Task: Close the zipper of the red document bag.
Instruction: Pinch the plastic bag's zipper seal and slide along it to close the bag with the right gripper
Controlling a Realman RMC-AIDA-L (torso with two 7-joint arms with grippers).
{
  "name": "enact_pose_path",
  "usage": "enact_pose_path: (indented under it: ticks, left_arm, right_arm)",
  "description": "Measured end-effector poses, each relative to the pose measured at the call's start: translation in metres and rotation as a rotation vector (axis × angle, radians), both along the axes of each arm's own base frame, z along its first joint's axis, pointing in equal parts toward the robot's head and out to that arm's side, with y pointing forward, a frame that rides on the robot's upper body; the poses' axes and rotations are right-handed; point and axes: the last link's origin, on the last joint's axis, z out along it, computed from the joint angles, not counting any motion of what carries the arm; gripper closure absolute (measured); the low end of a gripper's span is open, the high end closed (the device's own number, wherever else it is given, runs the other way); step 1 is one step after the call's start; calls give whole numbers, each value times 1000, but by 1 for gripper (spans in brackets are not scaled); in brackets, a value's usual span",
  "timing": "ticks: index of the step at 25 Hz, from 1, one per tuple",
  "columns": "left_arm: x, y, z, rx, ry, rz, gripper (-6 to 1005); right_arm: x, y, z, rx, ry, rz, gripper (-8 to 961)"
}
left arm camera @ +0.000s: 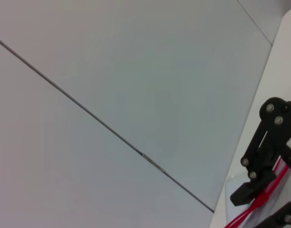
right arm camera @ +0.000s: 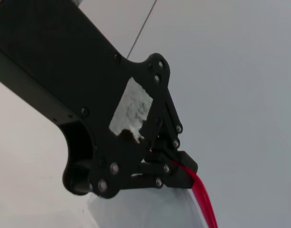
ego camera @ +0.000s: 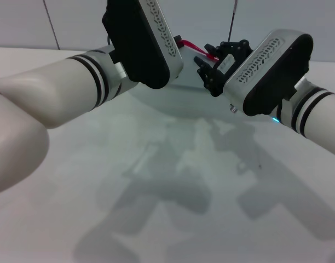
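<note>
The red document bag (ego camera: 173,96) is a translucent pale sheet that hangs between my two arms at the far side of the table. Its zipper (ego camera: 196,50) is a thin red strip along the top edge. My right gripper (ego camera: 210,64) is at the strip's right end, and the left wrist view shows its fingers (left arm camera: 250,192) part open at the zipper (left arm camera: 259,202). In the head view my left gripper is hidden behind its own black wrist housing (ego camera: 140,41). The right wrist view shows the left gripper (right arm camera: 179,170) pinched on the zipper (right arm camera: 202,197), with the bag (right arm camera: 145,209) below it.
The white table (ego camera: 156,192) stretches toward me, crossed by the arms' shadows. A pale panelled wall (left arm camera: 112,71) with a thin seam stands just behind the bag. Another thin dark seam (ego camera: 232,22) rises at the back.
</note>
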Motion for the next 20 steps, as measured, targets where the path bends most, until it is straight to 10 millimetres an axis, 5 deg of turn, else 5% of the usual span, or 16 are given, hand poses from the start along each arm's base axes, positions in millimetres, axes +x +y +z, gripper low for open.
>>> enact_pose_path:
  ticks: [3,20]
  left_arm:
    - [0,0,0,0,1,-1,962]
    - [-1,0,-2,-4,2,2,962]
  right_arm:
    - [0,0,0,0,2,-2,668]
    - [1,0,-1,-3,12,-13,723]
